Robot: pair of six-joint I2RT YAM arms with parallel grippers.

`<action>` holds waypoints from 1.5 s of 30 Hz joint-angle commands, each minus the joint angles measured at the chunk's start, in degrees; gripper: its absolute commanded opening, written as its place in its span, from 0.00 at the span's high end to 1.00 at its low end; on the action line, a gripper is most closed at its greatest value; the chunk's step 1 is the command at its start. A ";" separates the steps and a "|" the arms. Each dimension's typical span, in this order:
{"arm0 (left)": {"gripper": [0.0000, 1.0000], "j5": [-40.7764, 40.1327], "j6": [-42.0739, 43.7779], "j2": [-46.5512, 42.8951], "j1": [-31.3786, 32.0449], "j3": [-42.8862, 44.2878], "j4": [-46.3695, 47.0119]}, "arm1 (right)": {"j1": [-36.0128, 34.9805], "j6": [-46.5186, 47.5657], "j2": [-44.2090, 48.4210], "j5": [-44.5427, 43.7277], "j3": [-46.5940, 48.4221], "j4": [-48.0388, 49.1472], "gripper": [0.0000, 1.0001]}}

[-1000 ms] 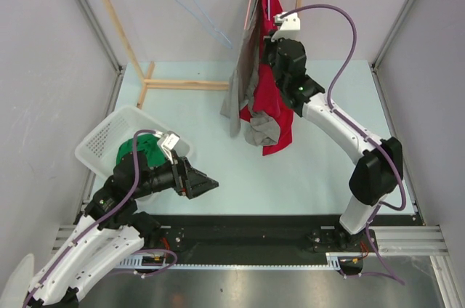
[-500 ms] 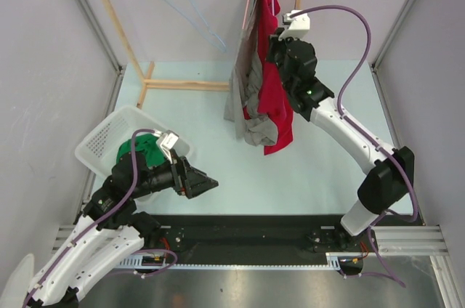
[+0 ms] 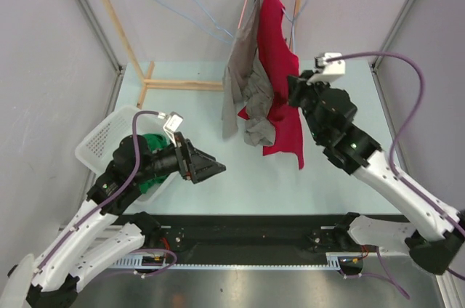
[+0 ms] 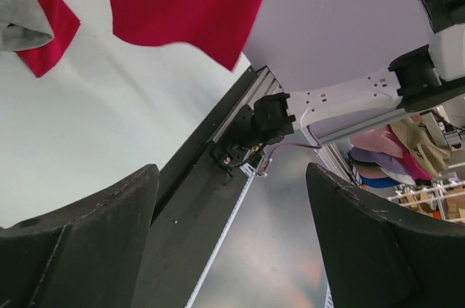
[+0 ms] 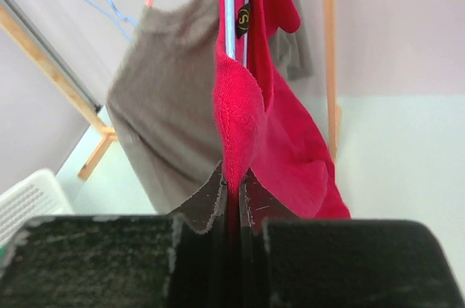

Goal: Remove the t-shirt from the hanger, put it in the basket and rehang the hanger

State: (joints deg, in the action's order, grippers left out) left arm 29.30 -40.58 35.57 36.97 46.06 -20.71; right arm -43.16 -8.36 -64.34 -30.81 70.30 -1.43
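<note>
Red t-shirt [image 3: 277,46] hangs pinched in the closed right tool [image 5: 232,186]; left tool [image 4: 229,177] gapes empty near the worktop [image 3: 218,115] front edge.

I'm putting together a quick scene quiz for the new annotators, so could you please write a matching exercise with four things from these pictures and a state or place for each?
Things:
1. red t-shirt
2. left gripper
3. white basket
4. grey garment

States or places:
A. open, holding nothing
B. hanging free, just left of the red cloth in the top view
C. pinched in the shut right gripper
D. holds a green item

Pairs: 1-C, 2-A, 3-D, 4-B
</note>
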 commanded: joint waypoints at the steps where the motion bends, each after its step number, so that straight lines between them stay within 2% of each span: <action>1: 0.14 -0.55 -2.23 5.29 4.84 5.43 8.14 | -1.49 -8.41 9.55 -1.81 -2.89 -12.43 1.00; 4: 0.14 -5.29 -0.74 10.47 10.72 10.52 9.28 | -2.37 -10.97 14.30 2.05 -5.17 -19.47 1.00; 8: 0.14 -11.71 3.38 18.99 15.58 19.92 9.81 | -2.81 -12.82 19.32 5.84 -7.28 -25.98 1.00; 13: 0.14 -14.79 8.75 30.42 16.99 36.35 8.06 | -3.07 -15.46 21.88 13.39 -7.37 -32.66 1.00; 15: 0.13 -19.25 12.70 36.30 16.99 44.94 4.12 | -3.34 -15.81 22.67 14.72 -7.20 -35.03 1.00; 19: 0.11 -24.36 17.72 44.57 16.99 53.24 2.18 | -3.86 -16.51 24.60 17.88 -7.37 -36.97 1.00; 24: 0.11 -28.76 20.19 50.47 16.91 57.03 0.93 | -3.86 -16.34 26.10 22.71 -7.11 -37.50 1.00; 32: 0.14 -29.12 19.75 51.70 16.99 53.78 3.13 | -3.95 -14.58 25.58 32.56 -5.61 -37.42 1.00; 35: 0.21 -29.12 19.05 51.88 17.08 51.95 3.22 | -3.95 -14.67 26.19 33.27 -5.88 -36.28 1.00; 38: 0.33 -29.21 17.82 49.61 17.17 46.87 4.09 | -3.95 -15.11 26.54 34.32 -6.05 -35.05 1.00; 39: 0.42 -31.65 17.55 48.90 17.17 45.27 5.58 | -3.95 -15.19 26.46 35.45 -6.14 -34.78 1.00; 41: 0.52 -32.46 17.55 46.44 17.17 41.67 6.91 | -3.95 -15.19 26.28 37.13 -6.49 -33.64 1.00; 42: 0.66 -33.25 17.64 45.91 17.17 41.13 7.00 | -3.95 -15.28 26.02 38.44 -6.67 -33.29 1.00; 44: 0.82 -34.65 18.16 44.94 17.17 41.21 5.60 | -3.95 -15.72 25.67 38.80 -7.11 -33.11 1.00; 45: 1.00 -35.62 18.25 43.89 17.17 41.21 4.81 | -3.95 -15.98 25.32 38.20 -7.20 -33.20 1.00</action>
State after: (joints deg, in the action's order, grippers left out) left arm -2.07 -22.17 84.86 53.87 87.42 -17.06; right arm -46.76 -24.01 -39.20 3.73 61.93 -41.04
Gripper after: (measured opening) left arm 0.229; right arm 0.068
